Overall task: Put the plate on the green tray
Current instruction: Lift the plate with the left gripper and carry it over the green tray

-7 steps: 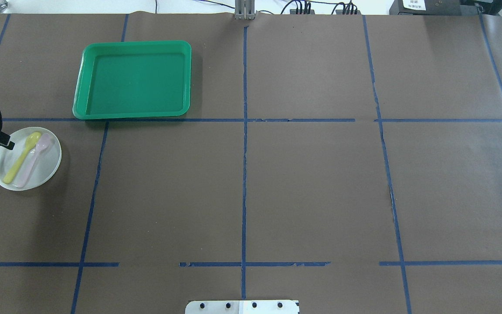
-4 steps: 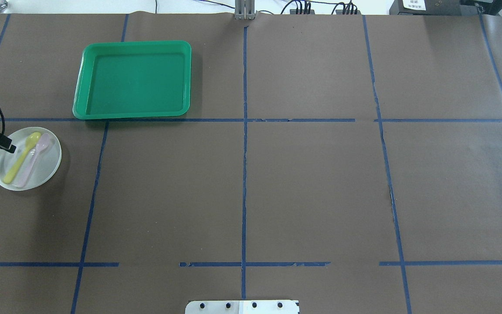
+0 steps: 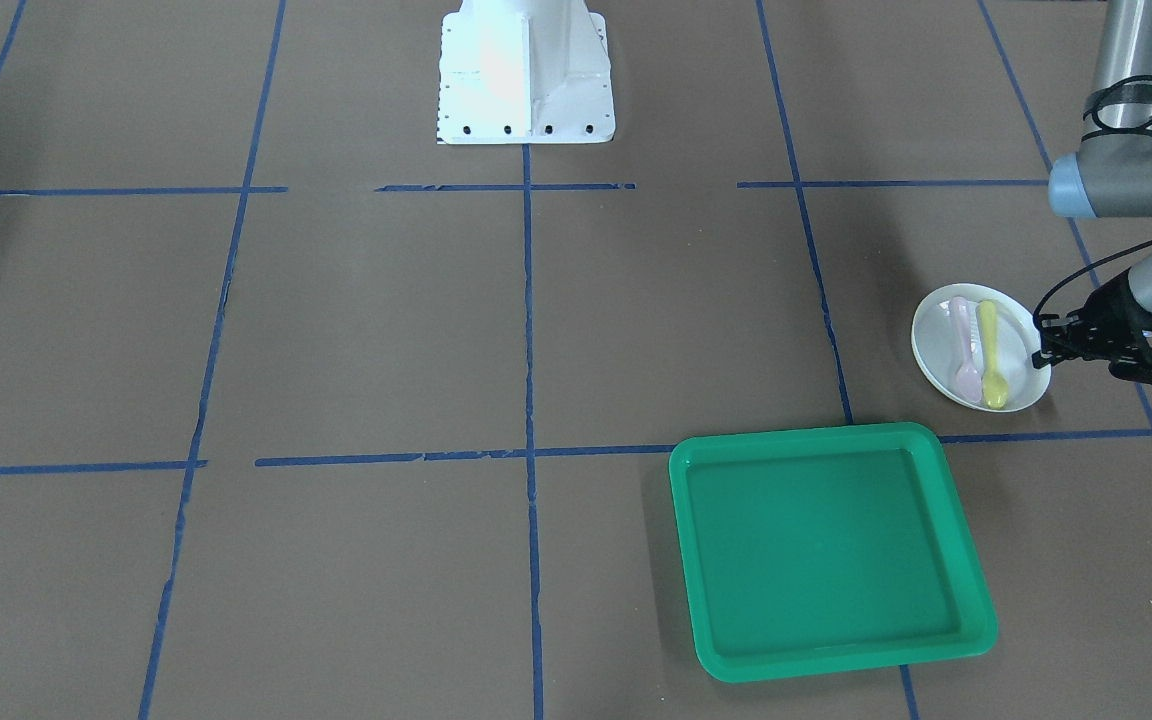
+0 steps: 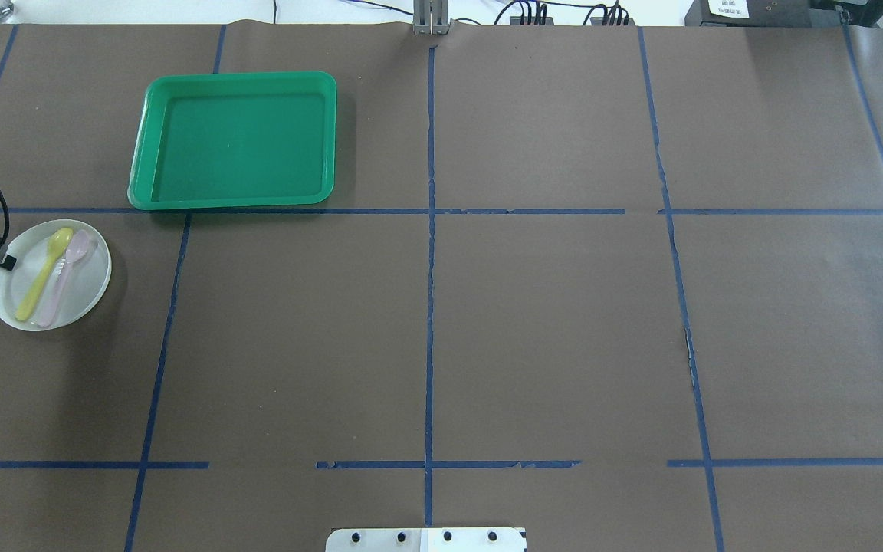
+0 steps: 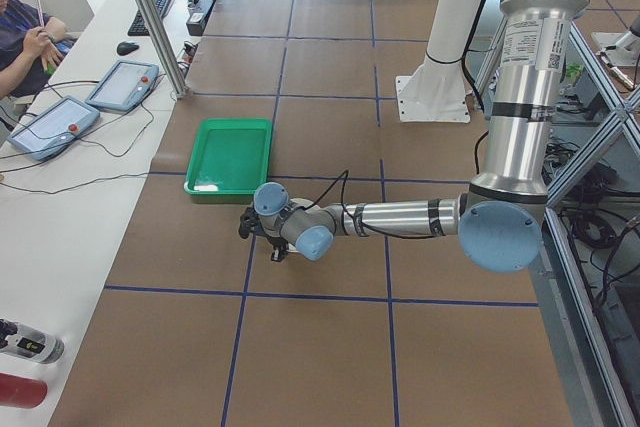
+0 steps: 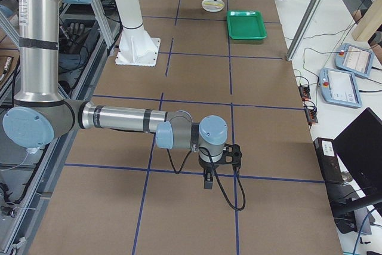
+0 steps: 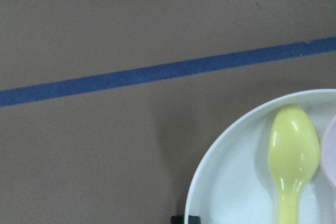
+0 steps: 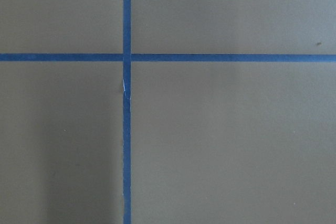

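The white plate lies at the table's left edge and carries a yellow spoon and a pink spoon. It also shows in the front view and in the left wrist view. The green tray, seen also in the front view, sits empty beyond the plate, a short gap away. My left gripper is at the plate's left rim, its jaws astride the rim and shut on it. My right gripper shows only in the exterior right view; it is open.
Brown paper with blue tape lines covers the table. The robot's white base stands at the near edge. Cables and boxes lie along the far edge. The right wrist view shows only paper and a tape cross.
My left gripper's fingertips have closed on the plate's rim. The plate with both spoons has shifted slightly right and toward the tray.
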You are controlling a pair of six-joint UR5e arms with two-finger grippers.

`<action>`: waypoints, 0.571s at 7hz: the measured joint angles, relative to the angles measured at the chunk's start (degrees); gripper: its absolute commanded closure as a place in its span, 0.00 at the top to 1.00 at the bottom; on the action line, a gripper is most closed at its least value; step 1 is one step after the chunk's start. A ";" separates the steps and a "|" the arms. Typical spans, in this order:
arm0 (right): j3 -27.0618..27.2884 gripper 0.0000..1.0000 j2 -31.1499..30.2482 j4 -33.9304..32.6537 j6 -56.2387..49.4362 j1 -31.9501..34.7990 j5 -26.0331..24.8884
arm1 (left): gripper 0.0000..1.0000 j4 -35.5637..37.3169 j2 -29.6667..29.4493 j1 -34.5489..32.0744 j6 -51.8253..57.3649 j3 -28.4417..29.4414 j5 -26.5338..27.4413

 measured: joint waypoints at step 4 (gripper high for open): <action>0.00 1.00 0.01 -0.01 0.00 0.00 0.00 | 0.00 0.96 1.15 -5.46 0.19 -1.13 -20.11</action>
